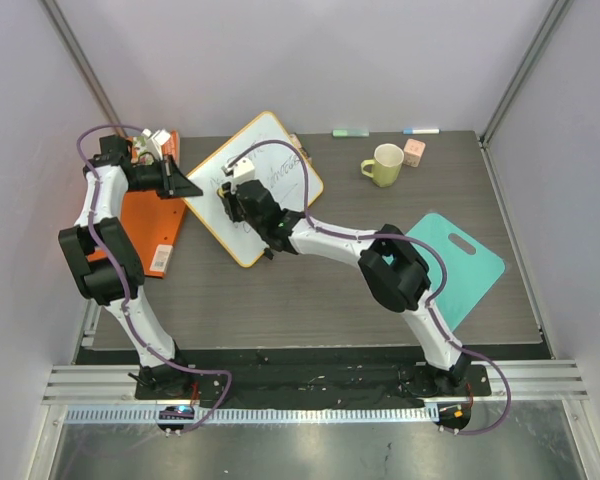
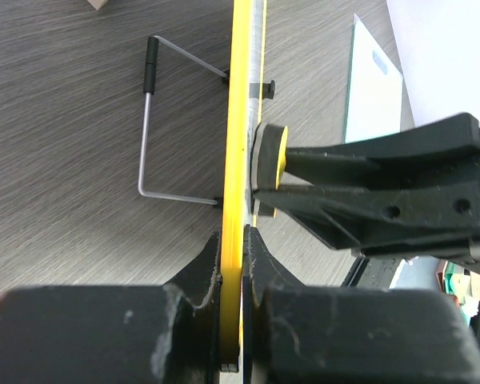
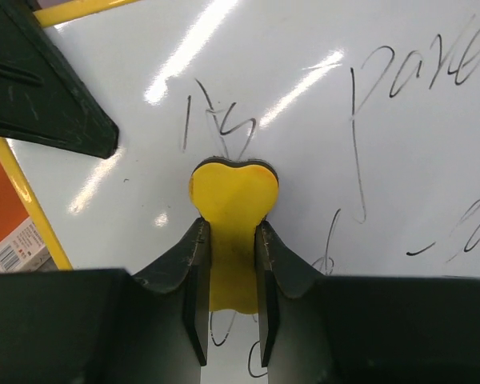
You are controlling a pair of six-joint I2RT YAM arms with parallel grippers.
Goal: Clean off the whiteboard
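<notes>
The whiteboard (image 1: 270,140), white with a yellow-orange frame and dark handwriting, lies tilted at the table's back left. My left gripper (image 1: 187,186) is shut on its left edge. The left wrist view shows the frame edge-on (image 2: 240,120), clamped between my left gripper's (image 2: 234,248) jaws. My right gripper (image 1: 228,192) is shut on a yellow eraser (image 3: 232,192) and presses it onto the board (image 3: 400,160) just below some writing. The eraser (image 2: 270,164) and the right gripper's fingers (image 2: 384,192) also show in the left wrist view.
An orange folder (image 1: 145,225) lies under the left arm. A green mug (image 1: 385,165) and a pink cube (image 1: 414,152) stand at the back right, with markers (image 1: 350,132) behind them. A teal cutting board (image 1: 460,265) lies at the right. A wire stand (image 2: 144,136) sticks out from the board's back.
</notes>
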